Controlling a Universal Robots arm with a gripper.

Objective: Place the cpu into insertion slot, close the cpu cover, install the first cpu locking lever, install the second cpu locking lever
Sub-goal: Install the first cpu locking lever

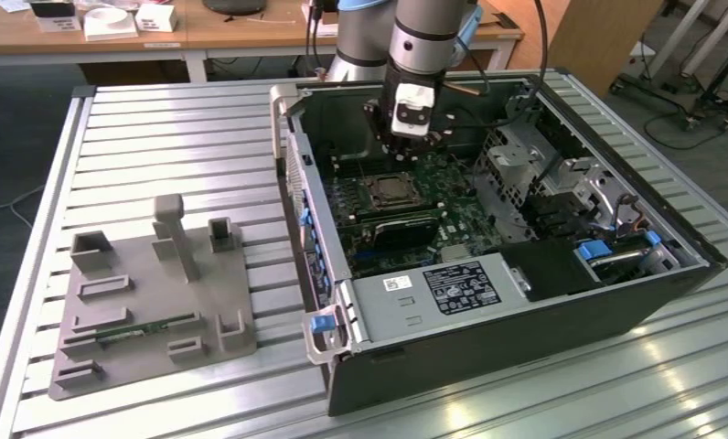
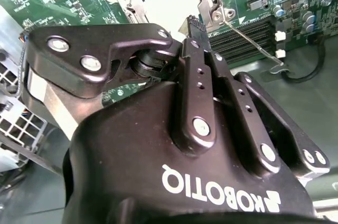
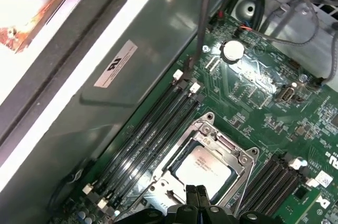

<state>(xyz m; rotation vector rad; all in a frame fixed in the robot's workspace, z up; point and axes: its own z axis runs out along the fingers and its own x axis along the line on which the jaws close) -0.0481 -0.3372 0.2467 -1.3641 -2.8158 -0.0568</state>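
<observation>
**Claw closed over the seated cpu**

Arm and claw stood inside the open computer case, which lay on its side on the slatted metal worktop. In the exterior view the claw hung over the green board, just above the insertion slot.

In the first wrist view the two fingertips were pressed together with nothing between them. They hovered at the near edge of the socket.

The cpu sat flat in the slot. Its silvery top showed through the square window of the cpu cover, and the cover lay down around the chip. Long black memory slots ran beside the socket on both sides.

In the second wrist view a thin metal lever slanted away from one corner of the socket across the memory slots. Whether it was latched could not be told.

A grey fixture tray rested on the worktop at the exterior view's left of the case, well apart from the arm.
</observation>
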